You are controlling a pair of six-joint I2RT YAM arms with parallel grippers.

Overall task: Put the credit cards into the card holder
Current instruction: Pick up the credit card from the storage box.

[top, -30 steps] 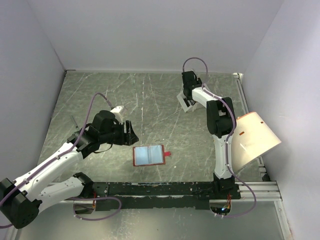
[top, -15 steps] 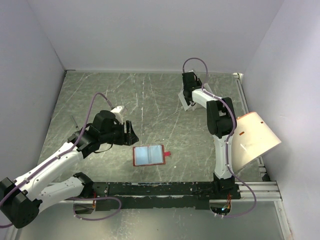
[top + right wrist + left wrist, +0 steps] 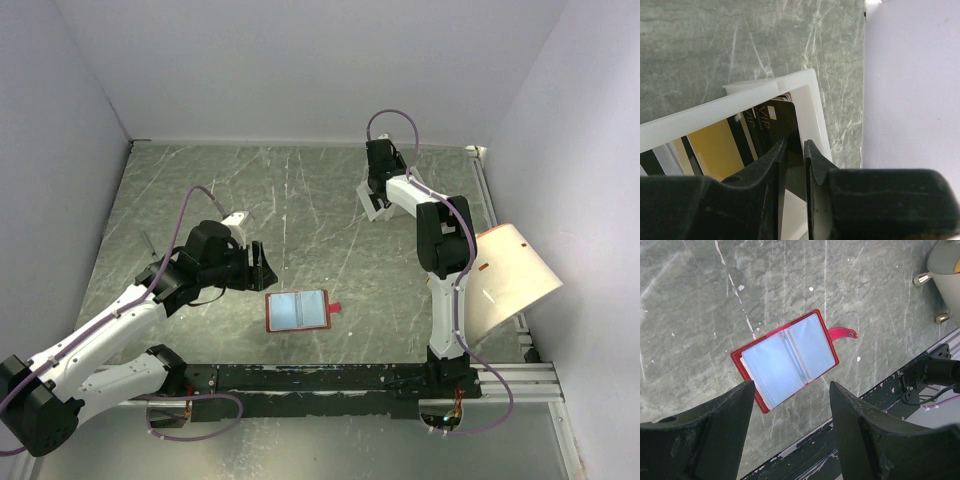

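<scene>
The card holder (image 3: 298, 311) lies open on the table, a red wallet with pale blue pockets up and its snap tab (image 3: 335, 307) pointing right. In the left wrist view the card holder (image 3: 785, 360) sits just beyond my left gripper (image 3: 791, 387), which hovers open and empty. From the top, the left gripper (image 3: 264, 270) is up-left of the wallet. My right gripper (image 3: 375, 205) reaches into the white box (image 3: 740, 107) at the far right. Its jaws (image 3: 794, 145) stand narrow around the edge of a dark credit card (image 3: 775, 120). A yellow card (image 3: 715, 145) leans beside it.
A curved pale sheet (image 3: 510, 280) leans at the right wall beside the right arm. A black mounting rail (image 3: 330, 378) runs along the near edge, just below the wallet. Side walls close in the table left and right.
The right gripper's jaws have narrowed around the dark card in the box, and its wrist shifted slightly. The left arm and the wallet have not moved.
</scene>
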